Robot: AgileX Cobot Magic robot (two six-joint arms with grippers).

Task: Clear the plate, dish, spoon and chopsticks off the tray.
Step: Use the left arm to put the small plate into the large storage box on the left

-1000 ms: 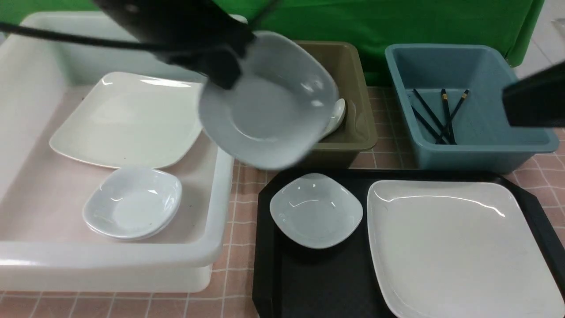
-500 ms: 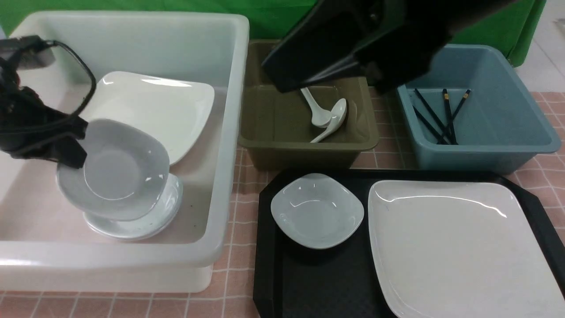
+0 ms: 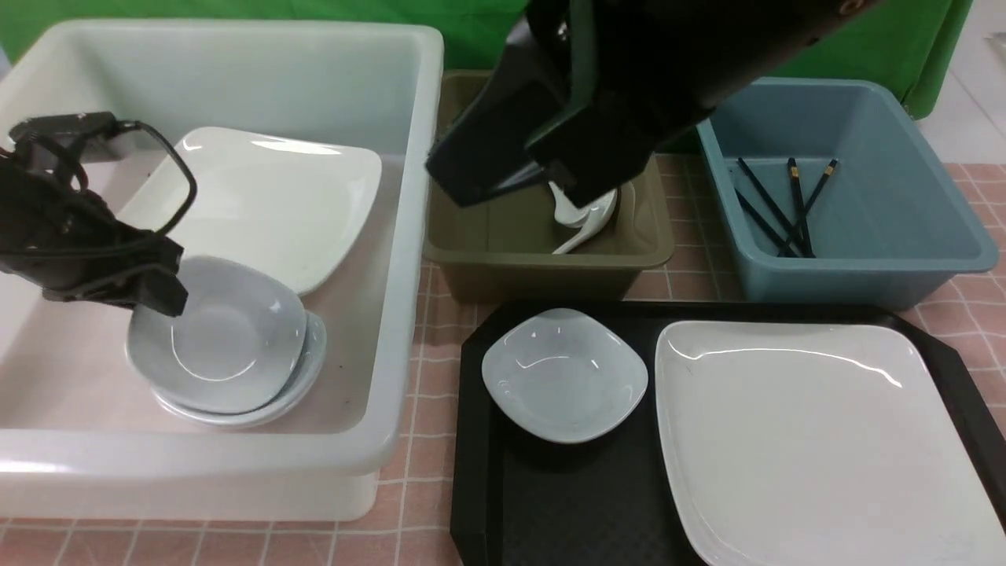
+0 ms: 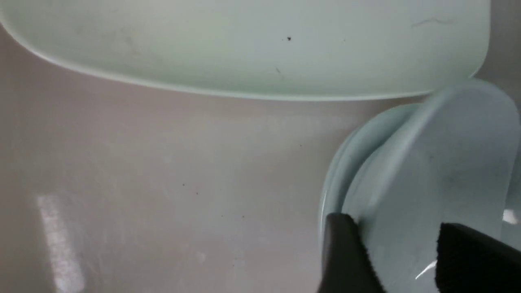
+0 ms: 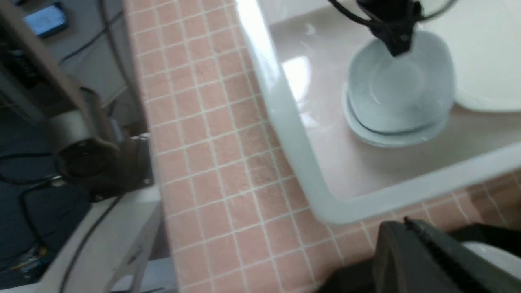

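Your left fingers [image 4: 346, 260] are parting around the dish [image 3: 220, 338], now lowered onto the tub's [image 3: 409, 236] stack [image 3: 308, 376]; right fingers [image 5: 423, 256] staying together. Pink tiled tabletop [image 3: 424, 377], green backdrop [image 3: 471, 39].

No writing, label, brand, number or sign is legible anywhere; the small lit screen [image 5: 44, 19] beyond the worktop [image 5: 211, 162] is too blurred to read.

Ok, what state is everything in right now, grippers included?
Left gripper: open, astride the stacked dish's rim.
Right gripper: shut, empty.
Stacked dish: nested on the dish pile in the white tub.
Tub plate: flat in the white tub.
Tray dish: upright, empty, on the tray.
Tray plate: flat on the tray.
Spoons: in the olive tub.
Chopsticks: in the blue tub.
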